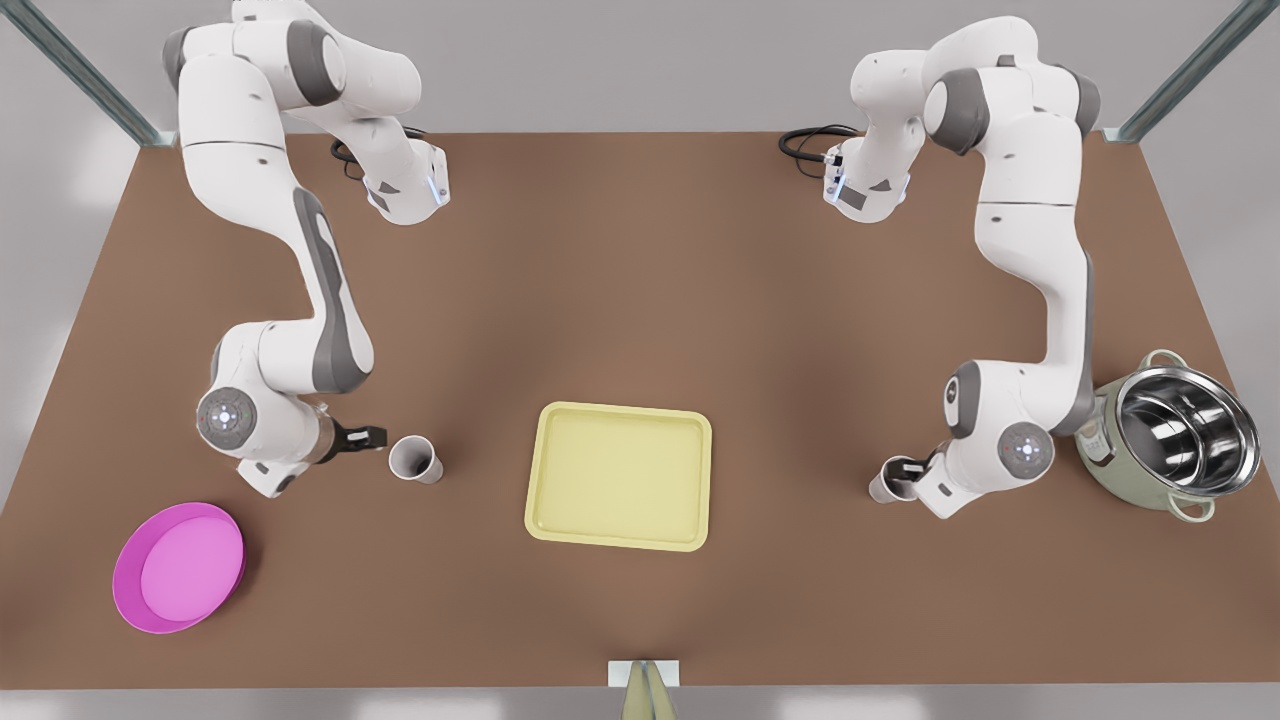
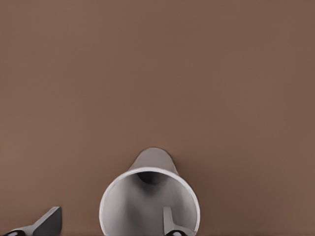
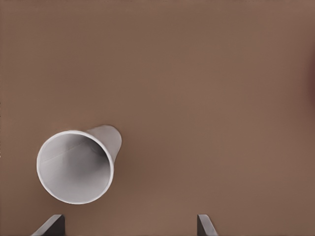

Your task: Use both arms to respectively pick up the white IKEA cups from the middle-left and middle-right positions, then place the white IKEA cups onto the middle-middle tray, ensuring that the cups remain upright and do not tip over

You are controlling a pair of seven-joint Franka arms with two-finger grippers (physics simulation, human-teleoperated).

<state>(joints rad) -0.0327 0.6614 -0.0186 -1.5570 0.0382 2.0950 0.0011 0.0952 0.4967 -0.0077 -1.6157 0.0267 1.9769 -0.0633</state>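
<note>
While the left gripper (image 1: 912, 472) is hanging spread at its cup (image 1: 888, 483) and the right gripper (image 1: 372, 437) spread beside the other cup (image 1: 415, 459), both cups are looking light and tippy, likely needing gentle mid-wall pinches.

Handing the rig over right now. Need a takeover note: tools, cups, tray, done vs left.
Left tool: open, at the cup on the front view's right; one finger is inside the rim, the other outside.
Right tool: open, beside the other cup, not yet around it.
Both cups stand on the table; the tray between them holds nothing.
Done: approach only. Left: grip, lift, set both cups upright on the tray.
</note>
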